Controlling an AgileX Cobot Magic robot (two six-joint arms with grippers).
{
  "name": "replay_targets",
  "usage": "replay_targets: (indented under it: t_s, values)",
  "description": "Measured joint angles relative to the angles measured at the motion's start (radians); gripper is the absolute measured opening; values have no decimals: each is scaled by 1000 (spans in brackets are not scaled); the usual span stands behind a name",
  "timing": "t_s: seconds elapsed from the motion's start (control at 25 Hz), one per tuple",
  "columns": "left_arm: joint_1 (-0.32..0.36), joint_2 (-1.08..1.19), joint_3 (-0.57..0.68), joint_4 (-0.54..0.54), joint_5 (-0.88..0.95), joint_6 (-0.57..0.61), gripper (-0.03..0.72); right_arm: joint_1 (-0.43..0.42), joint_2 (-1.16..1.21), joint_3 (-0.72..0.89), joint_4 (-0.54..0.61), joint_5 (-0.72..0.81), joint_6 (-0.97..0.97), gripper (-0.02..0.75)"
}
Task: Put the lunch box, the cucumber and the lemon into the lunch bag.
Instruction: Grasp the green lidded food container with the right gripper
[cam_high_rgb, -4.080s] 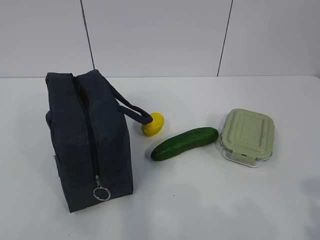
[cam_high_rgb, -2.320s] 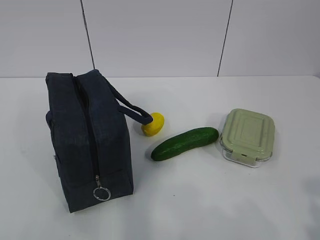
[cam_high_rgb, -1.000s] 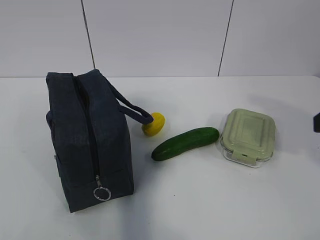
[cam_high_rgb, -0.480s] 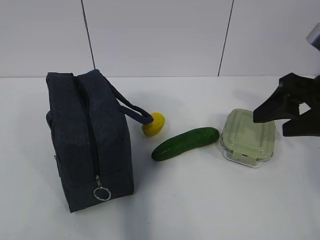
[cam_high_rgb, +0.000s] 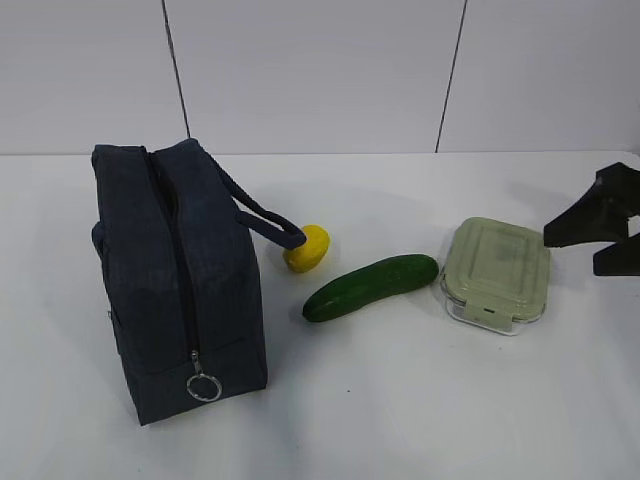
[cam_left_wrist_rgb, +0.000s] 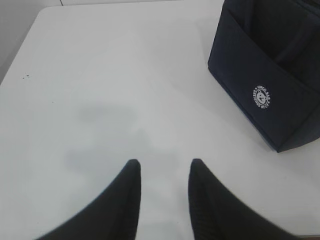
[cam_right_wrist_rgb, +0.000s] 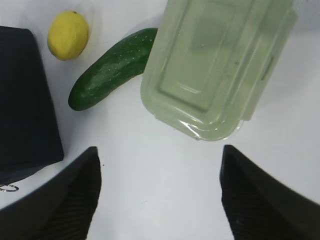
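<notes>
Right end effector (cam_right_wrist_rgb: 157, 200) wide open, empty; rectangular clear glass lunch box with pale green lid (cam_right_wrist_rgb: 215, 67) just ahead between jaws. Left end effector (cam_left_wrist_rgb: 164, 175) part-open, empty, far.

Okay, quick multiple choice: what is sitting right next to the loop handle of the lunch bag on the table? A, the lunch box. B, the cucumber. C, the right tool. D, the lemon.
D: in the exterior view the lemon sits at the end of the loop handle of the lunch bag, while the cucumber and the lunch box lie farther right.
</notes>
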Motion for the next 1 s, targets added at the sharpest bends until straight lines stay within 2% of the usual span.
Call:
replay_targets:
  t_s: [0.16, 0.28, 0.72, 1.0]
  values:
    - [0, 0, 0, 0, 0, 0, 235, -88, 35, 0, 87, 24, -109, 561]
    - [0, 0, 0, 0, 0, 0, 235, -119, 79, -2, 179, 35, -200, 561]
    - [0, 0, 0, 0, 0, 0, 235, -123, 300, -10, 325, 55, -409, 561]
    - [0, 0, 0, 0, 0, 0, 235, -147, 379, -10, 374, 55, -495, 561]
